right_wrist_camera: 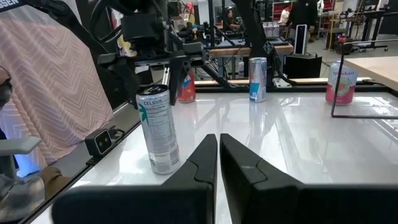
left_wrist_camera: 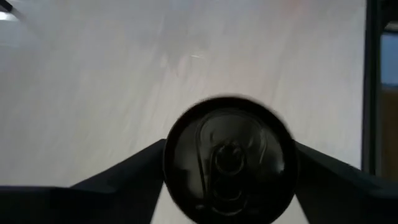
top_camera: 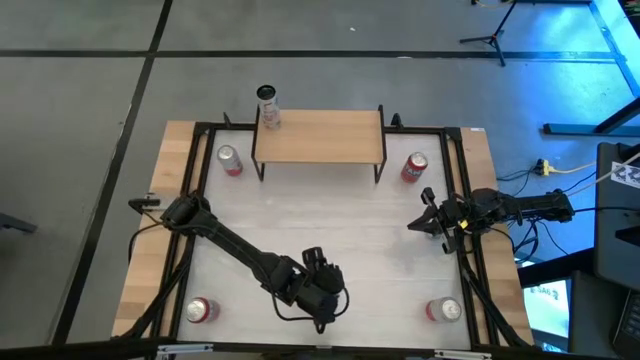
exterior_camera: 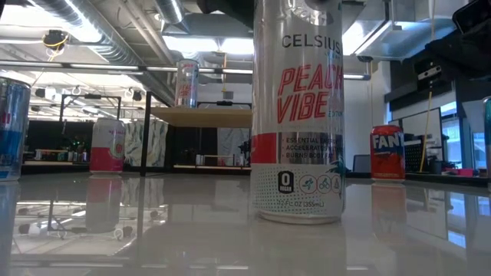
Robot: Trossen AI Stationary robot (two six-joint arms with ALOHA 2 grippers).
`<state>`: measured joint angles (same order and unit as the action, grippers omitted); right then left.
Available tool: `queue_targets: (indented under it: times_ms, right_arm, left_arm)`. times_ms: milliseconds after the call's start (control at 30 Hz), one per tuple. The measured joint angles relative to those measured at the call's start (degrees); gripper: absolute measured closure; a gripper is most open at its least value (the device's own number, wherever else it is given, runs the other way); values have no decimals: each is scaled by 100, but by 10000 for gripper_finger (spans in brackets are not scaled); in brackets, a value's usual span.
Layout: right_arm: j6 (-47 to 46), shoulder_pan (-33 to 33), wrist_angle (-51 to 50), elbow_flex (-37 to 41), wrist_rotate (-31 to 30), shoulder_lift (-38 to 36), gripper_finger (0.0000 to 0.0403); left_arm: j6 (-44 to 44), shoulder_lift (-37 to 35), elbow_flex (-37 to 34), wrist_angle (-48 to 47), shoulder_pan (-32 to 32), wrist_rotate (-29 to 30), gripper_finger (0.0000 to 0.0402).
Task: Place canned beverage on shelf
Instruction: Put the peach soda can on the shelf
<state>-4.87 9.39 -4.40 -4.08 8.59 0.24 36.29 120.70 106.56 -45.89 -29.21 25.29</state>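
The left end effector [top_camera: 322,283] hung straight over the tall Celsius can [exterior_camera: 300,115], which stood upright on the worktop [top_camera: 330,225] near its front edge. In the left wrist view the can's dark lid [left_wrist_camera: 229,158] sat squarely between the two fingers [left_wrist_camera: 124,174], which flanked its rim on either side; I could not tell whether they were bearing on it yet. This looked like the grasp step, with the can not yet lifted.

The shelf [top_camera: 318,136] stood well beyond that end effector, at the far side of the worktop, with another can [top_camera: 267,105] at its far left corner. As I judged it, the next move called for a firm pinch, a straight lift, and a carry clear of the board's edge.

The right end effector [top_camera: 420,222] waited off to the side, fingers pressed together, empty.
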Motion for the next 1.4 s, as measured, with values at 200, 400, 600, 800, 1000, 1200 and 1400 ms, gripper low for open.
queue_targets:
  times_ms: [200, 400, 600, 800, 1000, 1200, 1400]
  right_arm:
    - [1, 0, 4, 0, -1, -1, 384]
    - [81, -2, 164, 0, -83, 1, 384]
    - [246, -2, 487, 0, -215, 0, 384]
    - [529, -2, 781, -4, -834, -1, 384]
    - [701, -2, 951, -4, -2102, -1, 384]
    - [1100, -2, 1176, -4, -2507, -1, 384]
    - [1344, -2, 1256, -4, -3005, -1, 384]
  left_arm:
    - [-363, 0, 0, 24, 0, -23, 172]
    - [-767, -157, -6, -67, 10, -97, 172]
    - [-1130, -786, 0, -239, 16, 37, 172]
    - [-1201, -1458, 0, -1171, 199, 128, 170]
    - [-1367, -2118, 0, -1952, 577, 263, 170]
    - [-1925, -2759, 0, -2337, 1073, 269, 170]
    - [-2604, -3309, 0, -2725, 1718, 259, 170]
